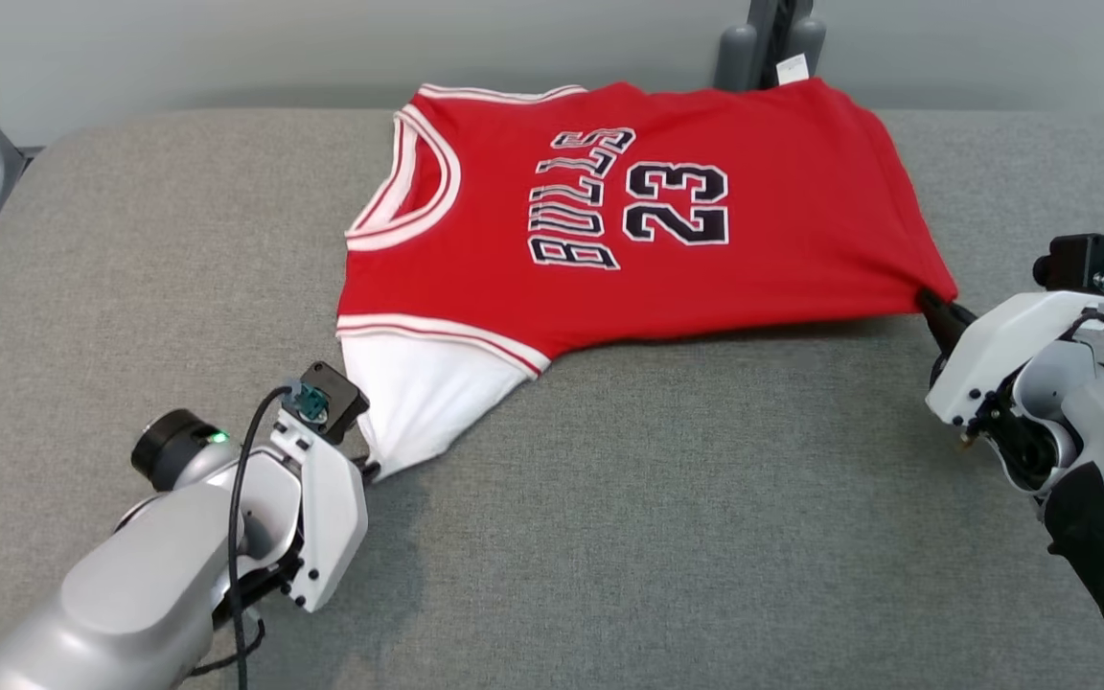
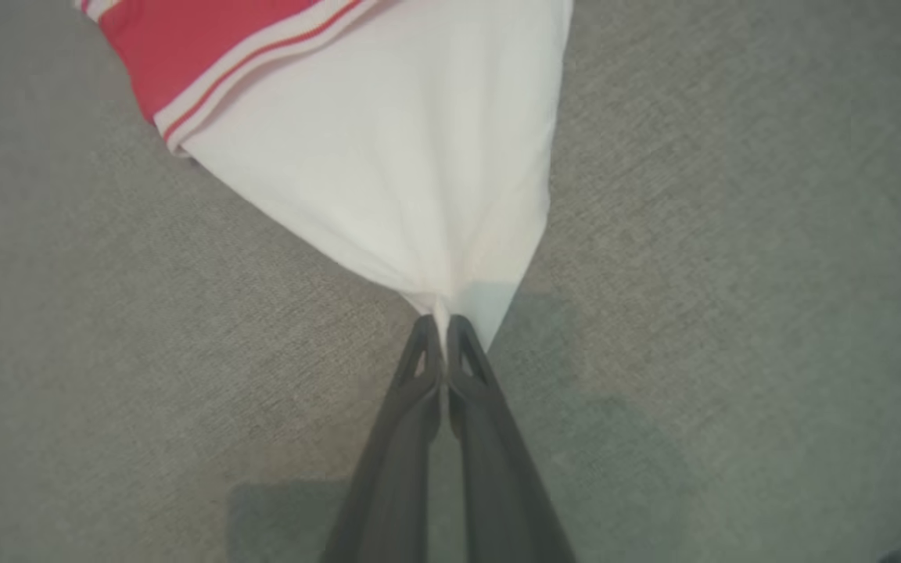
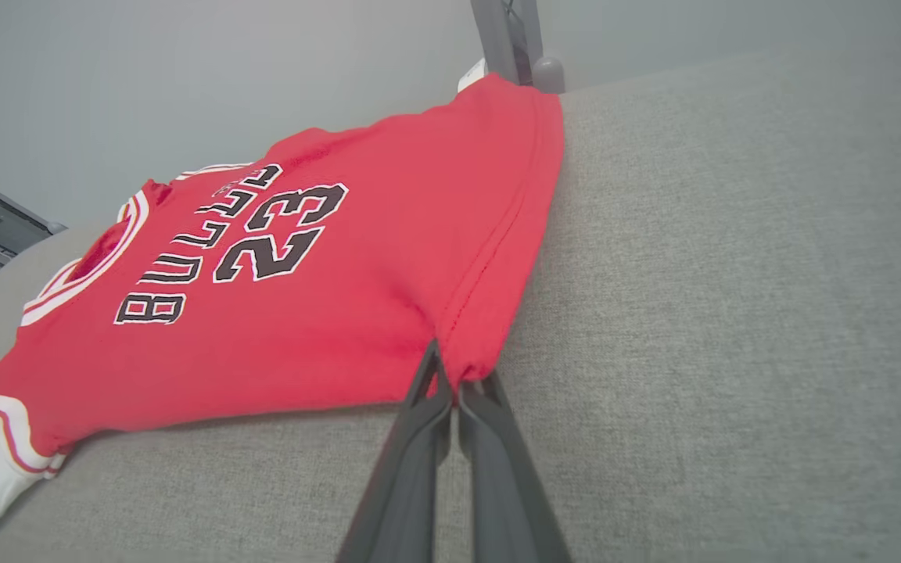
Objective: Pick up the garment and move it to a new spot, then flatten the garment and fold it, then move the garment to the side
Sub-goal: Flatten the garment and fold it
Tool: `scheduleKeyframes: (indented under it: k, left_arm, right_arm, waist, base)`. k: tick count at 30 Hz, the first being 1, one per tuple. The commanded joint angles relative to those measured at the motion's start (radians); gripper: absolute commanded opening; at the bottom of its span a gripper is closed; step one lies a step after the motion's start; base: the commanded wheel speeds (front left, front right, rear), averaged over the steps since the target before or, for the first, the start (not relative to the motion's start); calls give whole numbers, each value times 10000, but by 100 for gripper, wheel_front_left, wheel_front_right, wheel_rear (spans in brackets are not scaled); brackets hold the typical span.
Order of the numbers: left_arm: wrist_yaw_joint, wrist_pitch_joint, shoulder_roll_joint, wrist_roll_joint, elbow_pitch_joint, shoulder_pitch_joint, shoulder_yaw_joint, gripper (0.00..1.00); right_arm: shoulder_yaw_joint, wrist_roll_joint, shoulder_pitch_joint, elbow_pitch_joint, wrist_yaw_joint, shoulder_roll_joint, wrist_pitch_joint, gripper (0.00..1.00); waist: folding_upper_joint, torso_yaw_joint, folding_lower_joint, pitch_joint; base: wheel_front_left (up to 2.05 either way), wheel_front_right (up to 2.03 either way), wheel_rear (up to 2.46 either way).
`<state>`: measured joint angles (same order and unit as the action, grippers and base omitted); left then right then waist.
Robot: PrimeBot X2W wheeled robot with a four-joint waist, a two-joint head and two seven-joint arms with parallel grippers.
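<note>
Left hand [image 2: 444, 322] pinching jersey [image 1: 782, 259], grey tabletop [image 1: 705, 527], wall [image 1: 226, 48]

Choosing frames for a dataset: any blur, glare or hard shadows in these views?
Head view: even light, no glare, jersey print sharp. Left wrist view: dimmer, soft, left gripper casts faint shadow on gray surface. Right wrist view: sharp, scene tilted, soft shadow under the jersey's edge.

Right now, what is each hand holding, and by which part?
Both hold the jersey: left hand shut on the tip of its white sleeve, right hand on a corner of the red hem.
</note>
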<state>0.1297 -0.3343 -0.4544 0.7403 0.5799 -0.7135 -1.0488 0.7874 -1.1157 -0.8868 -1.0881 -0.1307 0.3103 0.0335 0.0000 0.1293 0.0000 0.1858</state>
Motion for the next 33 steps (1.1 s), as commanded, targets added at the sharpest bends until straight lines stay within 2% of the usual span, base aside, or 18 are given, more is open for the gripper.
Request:
scheduleKeyframes:
  k: [1, 5, 21, 33]
  left_arm:
    - [-1, -127, -238, 277, -311, 224, -80, 0]
    - [1, -498, -718, 1023, -1457, 564, -369, 0]
    - [-2, -1734, -2526, 3445, -4566, 2138, -813, 0]
    - [-489, -2513, -3716, 4450, -6838, 3404, -1170, 0]
  right_arm:
    - [154, -56, 209, 91, 1, 130, -221, 0]
    - [619, -217, 521, 347, 1, 371, -1117, 0]
    - [1859, -1137, 1880, 1580, 2, 1487, -3483, 0]
    - [2444, -2224, 3231, 2788, 2, 2338, -6016, 0]
  waist:
    - [0, -27, 0, -177]
    - [0, -104, 0, -504]
    - [0, -424, 0, -1736]
    - [0, -656, 0, -2212]
  base:
    - [0, 0, 0]
    - [0, 0, 0]
    - [0, 0, 0]
    - [0, 0, 0]
